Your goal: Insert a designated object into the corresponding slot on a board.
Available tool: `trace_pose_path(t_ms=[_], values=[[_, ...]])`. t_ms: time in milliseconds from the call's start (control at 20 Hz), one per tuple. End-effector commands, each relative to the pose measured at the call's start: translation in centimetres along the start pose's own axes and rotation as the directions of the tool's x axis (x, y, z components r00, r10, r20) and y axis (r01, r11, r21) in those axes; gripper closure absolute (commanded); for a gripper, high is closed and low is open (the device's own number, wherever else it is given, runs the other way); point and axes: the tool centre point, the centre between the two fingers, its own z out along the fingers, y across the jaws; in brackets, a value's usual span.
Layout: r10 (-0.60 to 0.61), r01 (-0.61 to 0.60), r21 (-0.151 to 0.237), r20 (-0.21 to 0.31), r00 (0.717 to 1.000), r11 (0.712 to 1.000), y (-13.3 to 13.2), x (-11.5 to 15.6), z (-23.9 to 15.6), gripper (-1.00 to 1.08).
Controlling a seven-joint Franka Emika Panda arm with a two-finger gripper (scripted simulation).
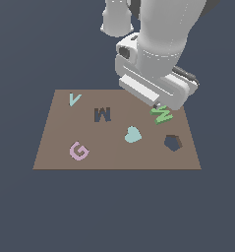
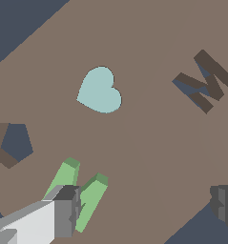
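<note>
The designated object, a light-green M-shaped block (image 1: 161,115), lies flat on the brown board (image 1: 60,147) near its far edge on the exterior view's right. My gripper (image 1: 158,106) hangs low right over it, the arm hiding its fingers there. In the wrist view the gripper (image 2: 144,207) is open wide. One finger (image 2: 65,210) covers an edge of the green block (image 2: 87,198); the other finger (image 2: 225,205) stands far off it. The slot, a dark M-shaped cutout (image 1: 102,114) (image 2: 204,81), sits empty toward the exterior view's left.
On the board there are also a pale teal heart (image 1: 132,134) (image 2: 101,90), a dark pentagon cutout (image 1: 173,142) (image 2: 13,143), a pink G (image 1: 78,150) and a pale teal V (image 1: 74,99). The heart lies between the green block and the slot.
</note>
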Motion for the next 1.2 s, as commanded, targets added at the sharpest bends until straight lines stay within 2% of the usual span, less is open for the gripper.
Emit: trace_pose_path(t_ms=[0,250,600,900,1150], values=[[0.078,-0.078,0.000,0.000,0.997,0.997,-0.8,-0.8,0.8,-0.92],[0.213,-0.213,0.000,-0.001,0.977,0.977,-2.4,-2.0,2.3,-0.92],[0.357,-0.357,0.001,-0.001,0.934,0.934,-4.4,-3.0,3.9,-0.92],[0.436,-0.436,0.001,0.000,0.900,0.900,-5.6,-3.3,4.8,-0.92],[0.472,-0.472,0.001,0.000,0.882,0.882,-6.2,-3.4,5.2,-0.92]])
